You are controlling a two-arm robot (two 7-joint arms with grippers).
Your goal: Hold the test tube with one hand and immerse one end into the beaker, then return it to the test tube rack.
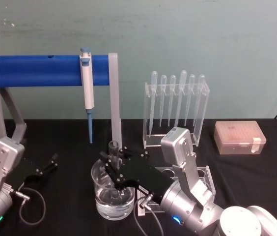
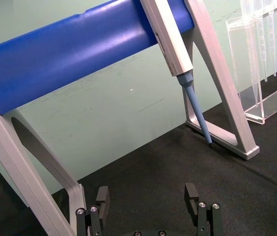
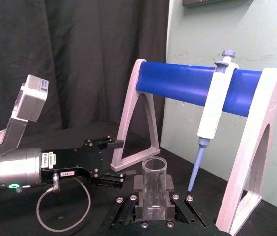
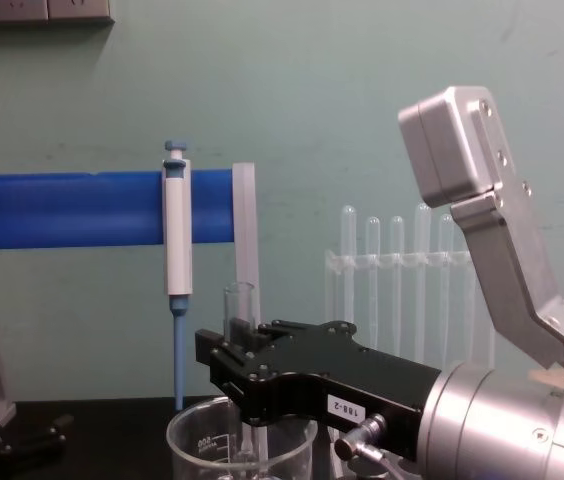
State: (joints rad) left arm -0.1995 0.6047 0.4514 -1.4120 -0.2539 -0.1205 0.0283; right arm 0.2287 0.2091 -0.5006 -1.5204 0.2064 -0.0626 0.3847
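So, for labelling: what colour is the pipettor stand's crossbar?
Blue crossbar, clearest in left wrist view.

1. A pipettor (image 1: 86, 83) hangs tip down from a blue bar (image 1: 35, 71) on grey legs, at the worktop's (image 1: 65, 132) back left.
2. A clear rack (image 1: 148, 110) holding six pipettes (image 1: 182, 93) stands right of the bar.
3. A pink lidded box (image 1: 236, 136) sits far right.

Clear glossy glass test tube (image 1: 113, 146) and beaker (image 1: 102, 206); matt black right end effector (image 1: 113, 162); matt black tablecloth (image 1: 65, 140).
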